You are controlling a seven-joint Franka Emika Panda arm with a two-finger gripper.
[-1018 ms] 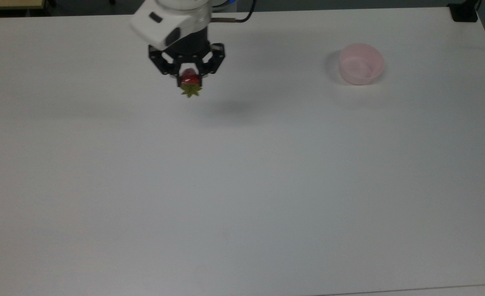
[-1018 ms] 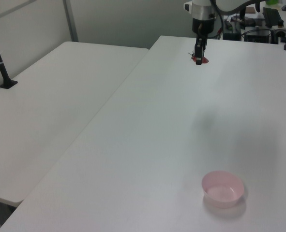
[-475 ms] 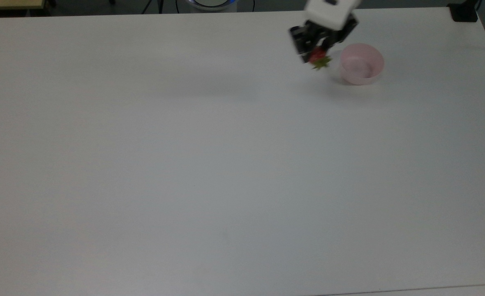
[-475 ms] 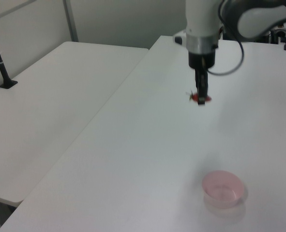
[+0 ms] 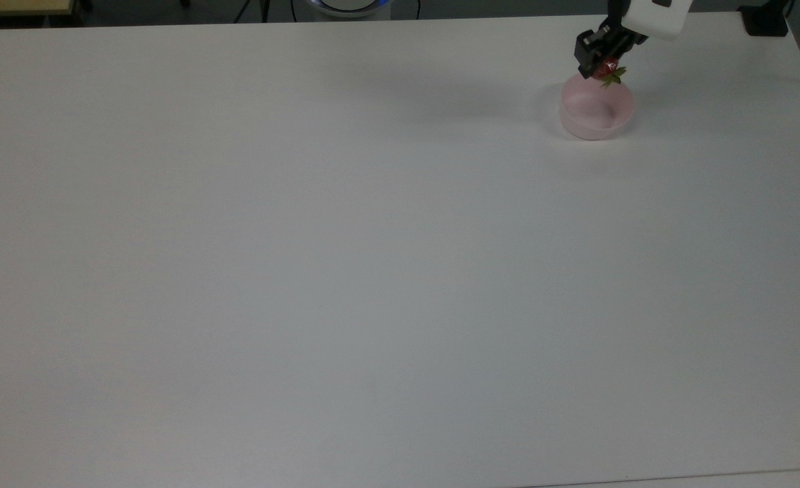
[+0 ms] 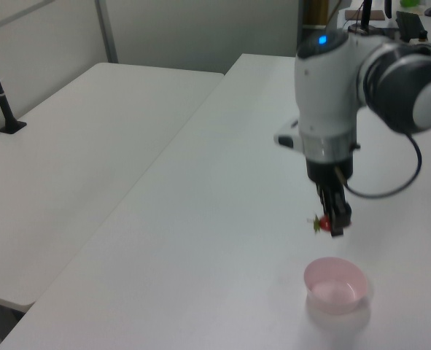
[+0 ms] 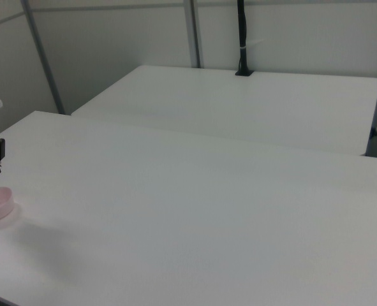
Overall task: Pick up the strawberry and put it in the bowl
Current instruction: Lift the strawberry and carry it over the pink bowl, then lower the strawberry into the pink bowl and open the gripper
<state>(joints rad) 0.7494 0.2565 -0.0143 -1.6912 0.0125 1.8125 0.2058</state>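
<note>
Top view: gripper (image 5: 603,68) clamping strawberry (image 5: 608,70), hanging over far rim of pink bowl (image 5: 595,112), positioning for drop inside.

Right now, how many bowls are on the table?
1. The pink bowl stands near the top view's far right corner of the table, just below the strawberry held in the claw.
</note>
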